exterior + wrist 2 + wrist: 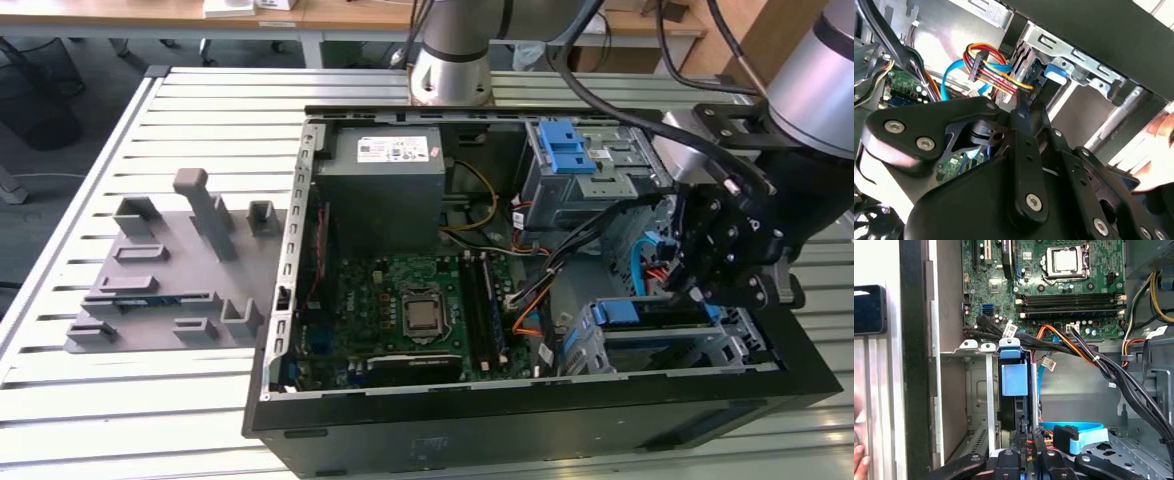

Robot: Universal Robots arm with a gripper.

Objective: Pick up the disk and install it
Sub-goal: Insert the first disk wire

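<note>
The disk (650, 312), blue-framed, was seen seated on edge in the lower drive bay (727, 345) of the computer case (400, 420), so the installing step was judged to be in hand. The gripper (694, 290) was held just above it; it was slightly parted. A firm, straight push into the bay was judged to be called for.

The tool (697, 292) hides part of the disk (654, 313).

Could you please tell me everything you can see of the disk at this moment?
The disk sits edge-up in the metal drive cage at the open computer case's corner on the exterior view's right. Its blue plastic frame shows along the top, and a blue tab faces the first wrist view. The gripper is right at it; whether it grips the disk cannot be told.
</note>
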